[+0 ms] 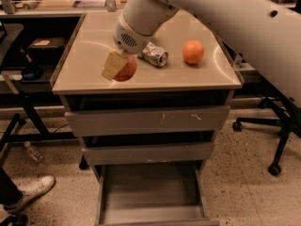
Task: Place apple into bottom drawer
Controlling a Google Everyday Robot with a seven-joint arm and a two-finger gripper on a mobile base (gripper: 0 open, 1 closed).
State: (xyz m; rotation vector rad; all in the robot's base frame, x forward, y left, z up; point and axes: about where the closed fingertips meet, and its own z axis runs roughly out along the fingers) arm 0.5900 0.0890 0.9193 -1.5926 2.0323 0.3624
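My gripper [120, 66] hangs over the front left part of the cabinet top, shut on the red apple [128, 68]. One tan finger [113, 65] covers the apple's left side. The apple is held just above the tabletop near its front edge. The bottom drawer [151, 192] is pulled open below, its grey floor bare. The two upper grey drawers [148, 120] are closed.
A crushed can [154, 54] and an orange [193, 52] lie on the beige cabinet top [84, 51] to the right of the gripper. A person's white shoe [29, 191] is on the floor at the left. An office chair base [275, 140] stands at the right.
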